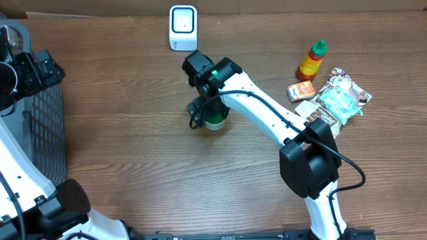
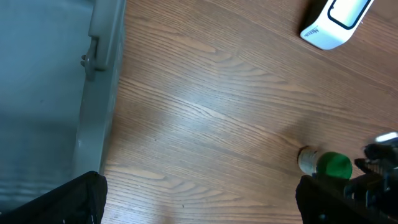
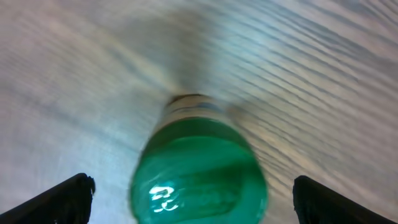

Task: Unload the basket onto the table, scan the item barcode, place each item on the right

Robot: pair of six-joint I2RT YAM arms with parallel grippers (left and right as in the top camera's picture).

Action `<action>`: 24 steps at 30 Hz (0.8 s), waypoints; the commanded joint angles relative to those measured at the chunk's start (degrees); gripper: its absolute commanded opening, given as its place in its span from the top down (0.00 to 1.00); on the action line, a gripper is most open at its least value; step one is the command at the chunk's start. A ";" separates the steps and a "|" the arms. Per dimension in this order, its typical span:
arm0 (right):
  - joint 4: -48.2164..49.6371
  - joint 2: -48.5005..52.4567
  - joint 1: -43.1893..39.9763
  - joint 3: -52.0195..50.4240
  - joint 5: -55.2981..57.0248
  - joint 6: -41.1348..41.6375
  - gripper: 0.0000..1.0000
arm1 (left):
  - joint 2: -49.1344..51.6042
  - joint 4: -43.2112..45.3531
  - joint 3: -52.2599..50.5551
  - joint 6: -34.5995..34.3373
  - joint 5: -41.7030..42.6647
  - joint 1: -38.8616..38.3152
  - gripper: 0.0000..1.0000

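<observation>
Scanner (image 1: 182,27) beyond green-capped bottle (image 1: 215,124); right gripper (image 3: 202,199) overhangs it, apparently apart.

Bare worktop (image 1: 120,87) is left across the centre left of the overhead frame, between the crate (image 1: 47,127) at the left edge and the bottle (image 1: 215,123) at centre. The bottle is straddled by the right hand (image 1: 208,112), with a gap shown at each finger. Open wood is seen up to the scanner (image 1: 183,27) at upper centre. The right side is crowded by a sauce bottle (image 1: 311,60) and packets (image 1: 340,97), and crossed by the right arm (image 1: 267,117).
</observation>
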 commanded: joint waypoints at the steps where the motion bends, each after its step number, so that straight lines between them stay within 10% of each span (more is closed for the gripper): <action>1: 1.33 -1.33 -0.07 -3.32 -4.94 -12.70 0.00 | 0.31 0.00 -0.24 1.09 0.11 -0.07 0.01; 15: 2.40 -1.33 -1.73 -3.82 -0.17 6.12 0.53 | 0.31 0.00 -0.24 1.09 0.11 -0.07 0.00; 19: -2.08 -1.36 -1.73 -0.28 0.61 28.70 0.52 | 0.31 0.00 -0.24 1.09 0.11 -0.07 0.00; 24: -0.79 -1.36 -1.16 0.11 0.37 41.66 0.23 | 0.31 0.00 -0.24 1.11 0.13 -0.07 0.01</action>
